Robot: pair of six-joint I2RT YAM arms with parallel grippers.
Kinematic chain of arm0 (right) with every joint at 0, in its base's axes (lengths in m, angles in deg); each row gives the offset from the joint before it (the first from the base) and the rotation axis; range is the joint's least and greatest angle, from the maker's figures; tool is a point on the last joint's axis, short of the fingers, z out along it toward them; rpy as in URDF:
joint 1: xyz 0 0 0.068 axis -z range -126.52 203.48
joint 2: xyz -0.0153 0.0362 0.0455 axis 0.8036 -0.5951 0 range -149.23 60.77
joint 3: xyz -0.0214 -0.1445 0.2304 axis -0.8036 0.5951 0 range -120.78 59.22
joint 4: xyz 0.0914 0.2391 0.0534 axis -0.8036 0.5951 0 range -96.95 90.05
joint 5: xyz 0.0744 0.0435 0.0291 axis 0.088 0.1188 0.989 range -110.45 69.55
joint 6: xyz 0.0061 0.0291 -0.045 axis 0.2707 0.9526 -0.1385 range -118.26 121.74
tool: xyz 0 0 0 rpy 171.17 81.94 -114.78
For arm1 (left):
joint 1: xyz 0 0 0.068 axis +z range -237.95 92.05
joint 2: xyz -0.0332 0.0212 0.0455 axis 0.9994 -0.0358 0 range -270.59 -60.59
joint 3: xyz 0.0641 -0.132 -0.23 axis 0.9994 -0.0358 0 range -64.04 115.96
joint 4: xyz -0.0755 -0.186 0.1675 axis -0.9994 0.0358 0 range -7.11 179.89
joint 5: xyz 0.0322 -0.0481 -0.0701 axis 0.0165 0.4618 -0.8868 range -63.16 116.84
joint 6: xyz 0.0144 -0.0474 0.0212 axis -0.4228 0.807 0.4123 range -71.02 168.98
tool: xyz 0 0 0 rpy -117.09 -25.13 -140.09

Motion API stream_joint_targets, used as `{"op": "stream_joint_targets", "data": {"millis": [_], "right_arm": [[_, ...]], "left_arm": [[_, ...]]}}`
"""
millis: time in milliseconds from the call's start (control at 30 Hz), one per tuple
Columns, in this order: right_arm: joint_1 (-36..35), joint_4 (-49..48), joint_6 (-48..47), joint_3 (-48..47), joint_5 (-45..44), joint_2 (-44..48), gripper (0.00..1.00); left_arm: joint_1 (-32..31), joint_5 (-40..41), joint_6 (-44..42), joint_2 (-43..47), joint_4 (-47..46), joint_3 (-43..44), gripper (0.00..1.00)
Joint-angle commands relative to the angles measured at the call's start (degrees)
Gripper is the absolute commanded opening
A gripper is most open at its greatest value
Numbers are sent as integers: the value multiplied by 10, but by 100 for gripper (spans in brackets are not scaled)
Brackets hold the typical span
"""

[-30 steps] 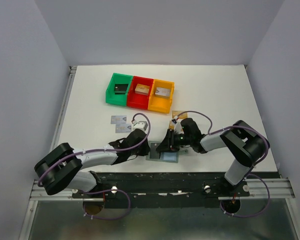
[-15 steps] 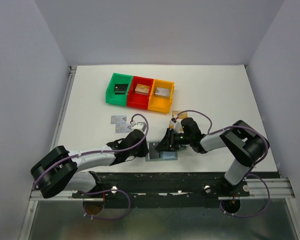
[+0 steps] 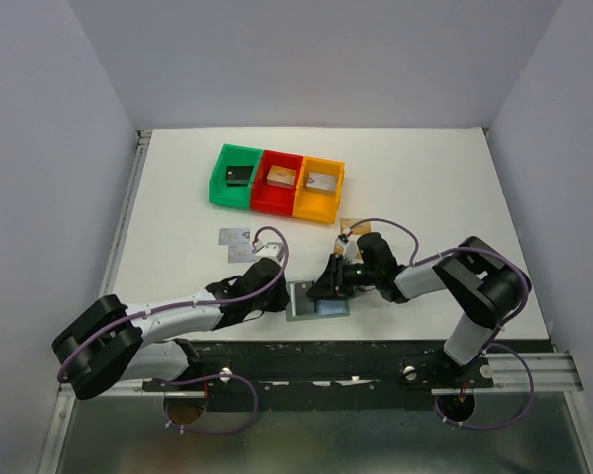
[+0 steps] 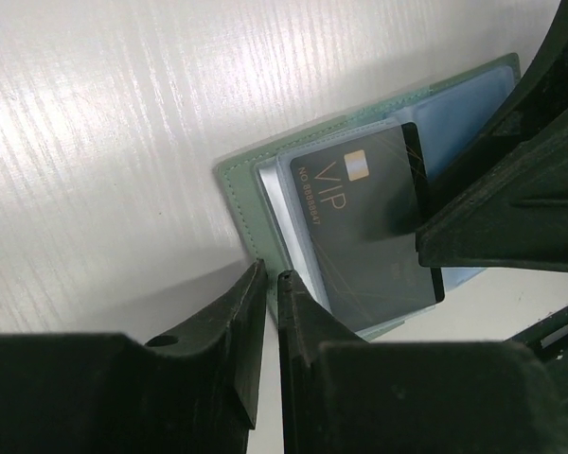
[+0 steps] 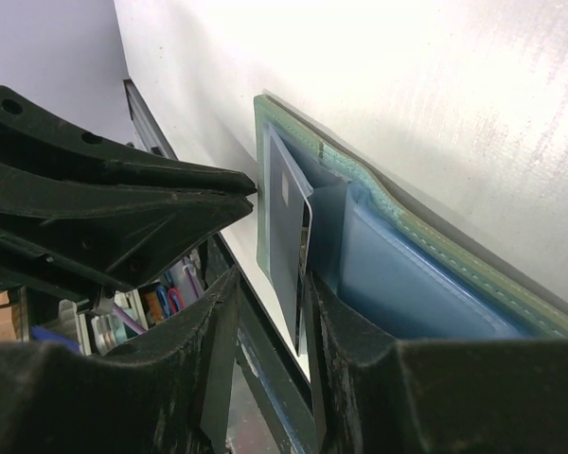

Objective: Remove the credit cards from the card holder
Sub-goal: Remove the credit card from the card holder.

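Note:
The grey-green card holder (image 3: 302, 301) lies open near the table's front edge, between my two grippers. In the left wrist view my left gripper (image 4: 271, 280) is shut on the card holder's (image 4: 251, 194) green corner. A black VIP credit card (image 4: 369, 222) sticks partly out of a pale blue pocket. In the right wrist view my right gripper (image 5: 270, 284) is open around that black card (image 5: 289, 236), which rests against one finger and stands clear of the other. Two silvery cards (image 3: 235, 237) and two tan-gold cards (image 3: 354, 226) lie loose on the table.
Green (image 3: 235, 178), red (image 3: 279, 181) and orange (image 3: 320, 185) bins stand in a row at the back, each holding cards. The black front rail (image 3: 316, 348) runs just below the card holder. Grey walls close in both sides.
My left arm has stretched back toward the lower left and the card holder has slid slightly left with it. My right gripper has stayed almost in place at the card.

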Motion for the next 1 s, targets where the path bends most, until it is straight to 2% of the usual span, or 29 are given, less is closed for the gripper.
{"op": "stream_joint_targets", "data": {"millis": [0,333,633,967], "right_arm": [[-5,-22,-1,-10,15,-13,40],[-5,-39,11,-16,29,-20,40],[-5,-37,11,-21,32,-35,40],[-8,-35,11,-38,46,-54,40]], "left_arm": [[0,9,0,-24,6,4,23],[-1,-21,-3,-79,-24,16,12],[-5,-29,2,-87,-40,14,2],[-14,-36,4,-92,-55,10,0]]}}
